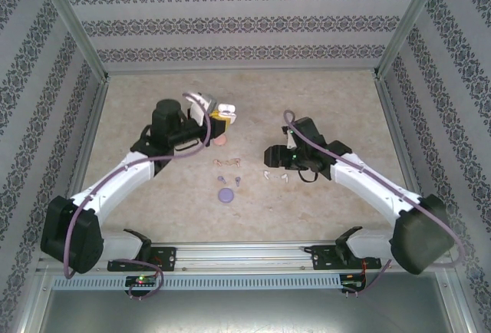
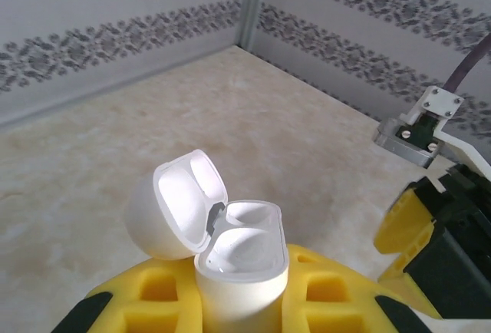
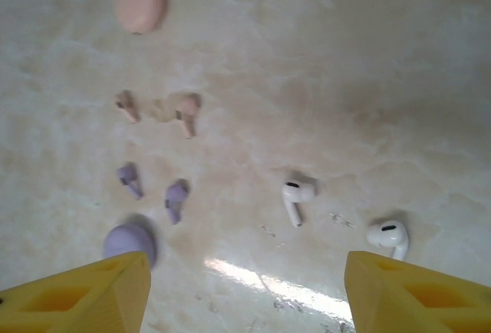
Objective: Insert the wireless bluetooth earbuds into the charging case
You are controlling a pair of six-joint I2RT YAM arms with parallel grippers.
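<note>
Six earbuds (image 3: 294, 195) lie beneath the spread right claw (image 3: 242, 295) (left claw (image 1: 217, 126) clamps the white case (image 2: 242, 272)).

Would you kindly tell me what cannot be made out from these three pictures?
Left wrist view: the lower body of the white charging case is hidden between the yellow fingers of the left gripper.
Right wrist view: the near edge of the purple case is covered by a finger of the right gripper.
Top view: the earbuds are too small to tell which way each lies.
</note>
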